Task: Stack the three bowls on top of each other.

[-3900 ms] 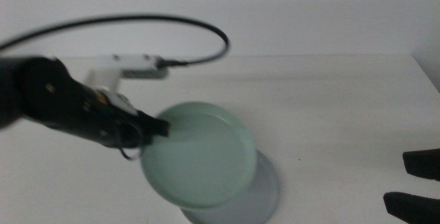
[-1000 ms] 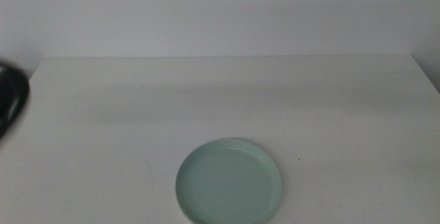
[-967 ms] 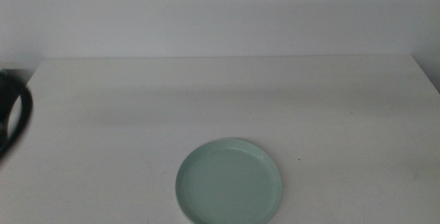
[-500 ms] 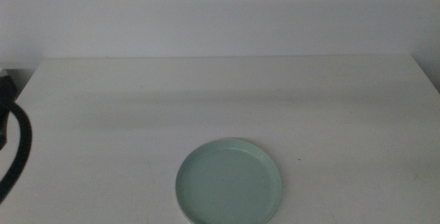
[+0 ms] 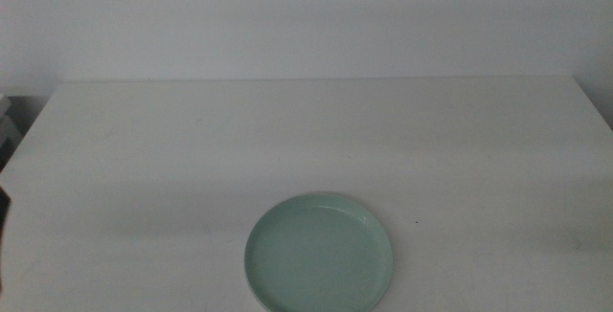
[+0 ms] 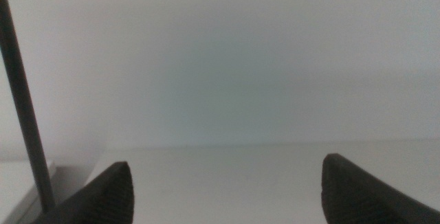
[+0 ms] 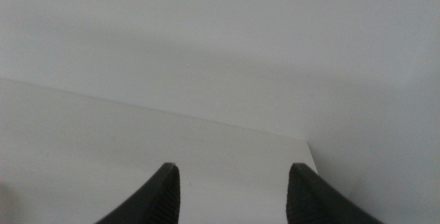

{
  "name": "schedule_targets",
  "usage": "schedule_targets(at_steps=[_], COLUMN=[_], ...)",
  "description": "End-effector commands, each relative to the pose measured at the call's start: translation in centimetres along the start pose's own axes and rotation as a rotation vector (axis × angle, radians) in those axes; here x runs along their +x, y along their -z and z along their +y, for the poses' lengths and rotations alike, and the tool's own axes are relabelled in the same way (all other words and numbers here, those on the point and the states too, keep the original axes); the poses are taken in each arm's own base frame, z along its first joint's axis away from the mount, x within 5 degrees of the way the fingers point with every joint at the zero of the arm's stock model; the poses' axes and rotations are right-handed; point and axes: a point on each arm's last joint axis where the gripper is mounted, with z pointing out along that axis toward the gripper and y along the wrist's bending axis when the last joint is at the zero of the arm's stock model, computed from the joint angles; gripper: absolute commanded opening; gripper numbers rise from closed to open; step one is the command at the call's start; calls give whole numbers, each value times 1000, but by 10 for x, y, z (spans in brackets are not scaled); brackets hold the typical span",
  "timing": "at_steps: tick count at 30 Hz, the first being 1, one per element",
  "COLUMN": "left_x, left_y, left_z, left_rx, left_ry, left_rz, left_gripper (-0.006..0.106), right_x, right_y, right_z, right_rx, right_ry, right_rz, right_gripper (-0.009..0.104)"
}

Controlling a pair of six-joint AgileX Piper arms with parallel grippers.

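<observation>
A mint green bowl [image 5: 319, 255] rests flat on the white table [image 5: 316, 130], near the front edge and just right of the middle. Only this one of the three bowls shows; anything beneath it is hidden by its rim. Neither arm reaches into the middle view. In the left wrist view my left gripper [image 6: 227, 176] is open, its jaws far apart, with nothing between them and only table and wall ahead. The right wrist view shows my right gripper [image 7: 234, 172] only partly open, empty, over bare table near a table corner.
A dark cable [image 6: 24, 107] runs upright at the side of the left wrist view. The pale wall [image 5: 306, 15] stands behind the table's far edge. A sliver of something dark [image 5: 3, 211] shows at the left border of the middle view.
The dark arm and cable at the left edge of the middle view have drawn back almost out of sight. The mint green bowl has been set down by my left gripper.
</observation>
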Motion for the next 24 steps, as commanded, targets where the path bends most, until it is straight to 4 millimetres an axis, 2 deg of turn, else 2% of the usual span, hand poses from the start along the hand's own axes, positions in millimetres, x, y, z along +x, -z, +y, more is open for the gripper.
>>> schedule_targets(at_steps=[1,6,15,24], left_x=[-1,29,59,64], left_y=[2,4,11,14], left_z=[0,1,3,3], left_rx=[8,4,4,5], left_ry=[24,24,23,23], left_rz=[-80,-62,-52,-43], left_gripper=[100,100,100,100], right_x=[1,27,57,82], right_y=[5,13,6,1], right_z=[-1,5,10,14], right_rx=[28,25,16,2], right_ry=[25,-10,-29,-30], right_rz=[-90,-121,-51,35], right_gripper=[41,41,41,41])
